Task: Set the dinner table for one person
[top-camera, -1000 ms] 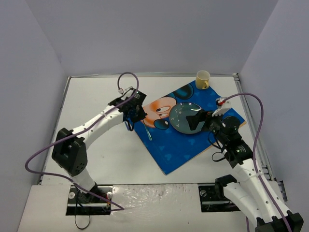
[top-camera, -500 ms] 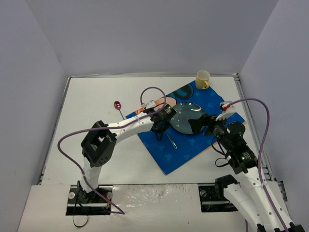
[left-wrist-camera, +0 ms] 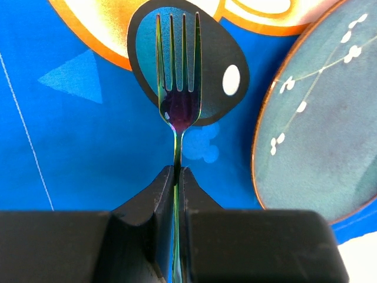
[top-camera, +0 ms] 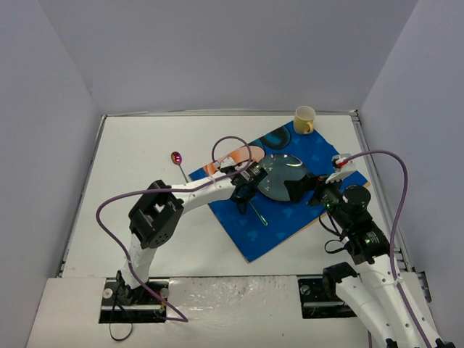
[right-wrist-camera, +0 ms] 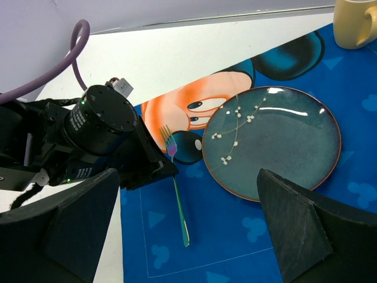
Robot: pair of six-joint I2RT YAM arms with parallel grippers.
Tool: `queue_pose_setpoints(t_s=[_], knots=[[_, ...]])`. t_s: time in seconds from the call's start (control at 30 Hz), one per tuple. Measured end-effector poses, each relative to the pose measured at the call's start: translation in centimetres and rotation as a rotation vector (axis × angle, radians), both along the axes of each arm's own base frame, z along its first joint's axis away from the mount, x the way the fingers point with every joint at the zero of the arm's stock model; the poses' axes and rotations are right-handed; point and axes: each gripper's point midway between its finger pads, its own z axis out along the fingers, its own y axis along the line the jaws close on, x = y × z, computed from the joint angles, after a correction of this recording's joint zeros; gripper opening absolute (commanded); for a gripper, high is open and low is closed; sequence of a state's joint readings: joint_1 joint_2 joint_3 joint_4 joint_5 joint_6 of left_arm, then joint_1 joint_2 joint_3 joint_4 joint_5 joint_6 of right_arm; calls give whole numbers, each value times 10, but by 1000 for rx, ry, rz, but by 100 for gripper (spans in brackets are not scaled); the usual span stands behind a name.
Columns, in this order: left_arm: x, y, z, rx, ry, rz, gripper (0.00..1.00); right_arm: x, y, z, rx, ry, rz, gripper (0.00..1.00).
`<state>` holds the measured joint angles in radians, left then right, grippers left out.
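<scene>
The white dinner table (top-camera: 138, 145) bears a blue cartoon-mouse placemat (top-camera: 279, 228). On the mat lies a dark teal plate (top-camera: 279, 176) with white flower sprigs. My left gripper (top-camera: 243, 190) is shut on the handle of an iridescent fork (left-wrist-camera: 178, 112), just left of the plate (left-wrist-camera: 318, 130), with the fork low on the mat. The fork (right-wrist-camera: 178, 197) also shows in the right wrist view, its handle end free. My right gripper (right-wrist-camera: 187, 175) is open and empty, hovering by the plate's (right-wrist-camera: 277, 141) near right side.
A yellow mug (top-camera: 304, 119) stands at the mat's far corner. An iridescent spoon (top-camera: 177, 158) lies on the bare table left of the mat. Grey walls close in the table on three sides. Purple cables loop above both arms.
</scene>
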<state>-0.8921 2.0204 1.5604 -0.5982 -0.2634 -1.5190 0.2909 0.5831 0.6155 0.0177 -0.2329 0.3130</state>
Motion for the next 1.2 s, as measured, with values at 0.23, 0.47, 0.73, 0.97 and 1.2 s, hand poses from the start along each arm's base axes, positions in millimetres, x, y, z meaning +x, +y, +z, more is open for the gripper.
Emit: queue_pose_setpoints(t_s=[0.23,0.47,0.73,0.97,1.2], knots=[[-4,2,-17,19,27,-4,0,0,0,0,-1,0,0,100],[-13,7,-29,31,62,-12,0,1,0,-1,-2,5,0,100],[-13,7,-31,26,61,-13,15,2,0,-3,-7,10,0,100],[-12,4,-29,13,57,-11,36,2,0,-4,-9,15,-1,100],[-13,3,-15,-13,42,-29,77,2,0,-5,-11,14,1,100]])
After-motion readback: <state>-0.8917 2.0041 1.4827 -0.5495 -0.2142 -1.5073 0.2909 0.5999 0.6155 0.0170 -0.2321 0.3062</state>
